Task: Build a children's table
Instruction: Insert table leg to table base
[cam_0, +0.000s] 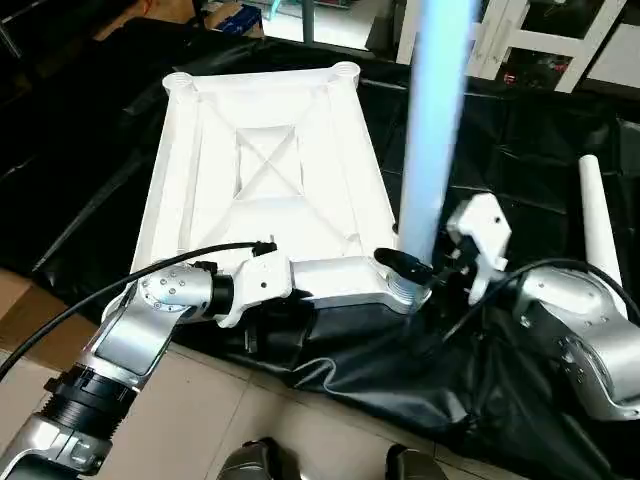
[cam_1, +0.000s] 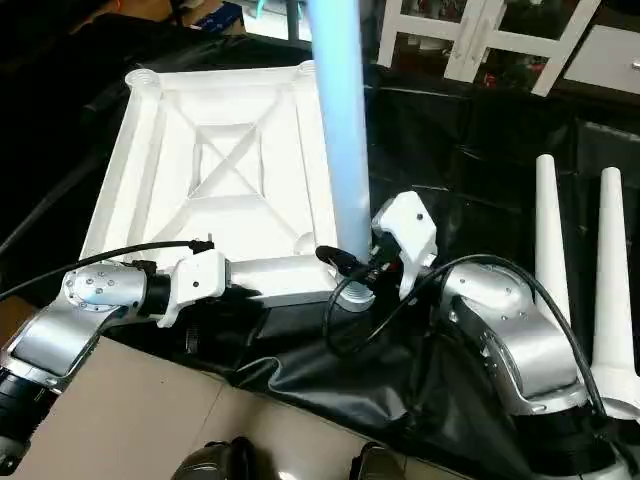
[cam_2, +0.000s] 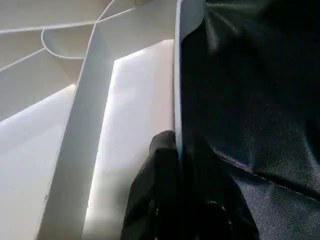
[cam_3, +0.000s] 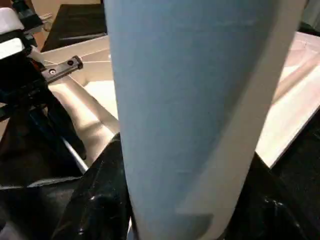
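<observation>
Black sheet (cam_0: 520, 160) beyond tabletop (cam_0: 270, 170) edge

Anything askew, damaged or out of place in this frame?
Nothing stands out. The table top lies ribs-up on the black sheet, one leg stands upright at its near right corner socket, and two spare legs lie beside it.

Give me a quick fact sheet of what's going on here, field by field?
Tabletop: white tabletop lies underside up on black cloth
Standing leg: upright leg, foot in the near corner socket
Right gripper: right gripper grips that leg near its base
Left gripper: left gripper clamps the tabletop's near edge
Spare legs: two spare legs lie on the cloth at the robot's right
</observation>
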